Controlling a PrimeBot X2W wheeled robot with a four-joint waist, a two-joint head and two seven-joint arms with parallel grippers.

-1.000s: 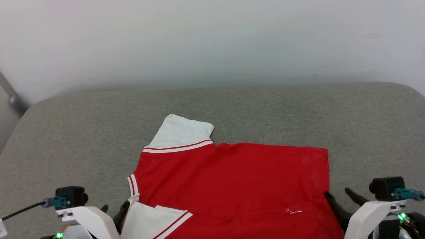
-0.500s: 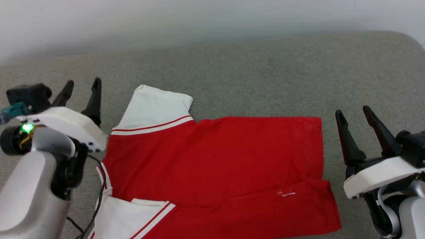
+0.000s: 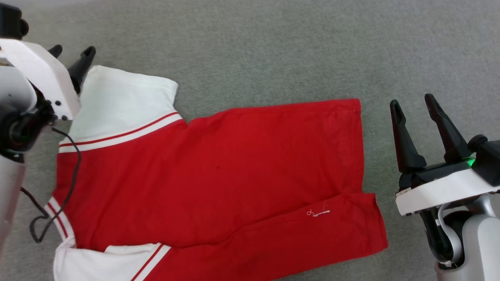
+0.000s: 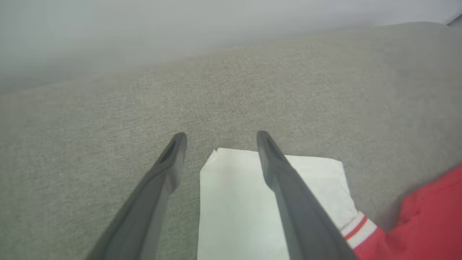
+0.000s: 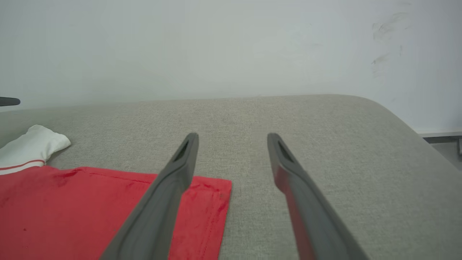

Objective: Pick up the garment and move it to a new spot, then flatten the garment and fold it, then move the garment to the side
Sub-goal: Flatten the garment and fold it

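Lying spread on the grey cushioned surface [image 3: 273,47], well short of its far edge, the garment [image 3: 218,175] is plain red side up, with one white sleeve [image 3: 117,101] toward the left side. The left pincer [image 3: 72,52], jaws wide and empty, hovers at that sleeve's outer corner. The right pincer [image 3: 412,102], likewise released, stands just beside the hem, off the cloth. Likely faults: a finger pinching both layers or none, and the dangling cable [image 3: 62,187], draped over the shoulder, dragging the fabric askew.
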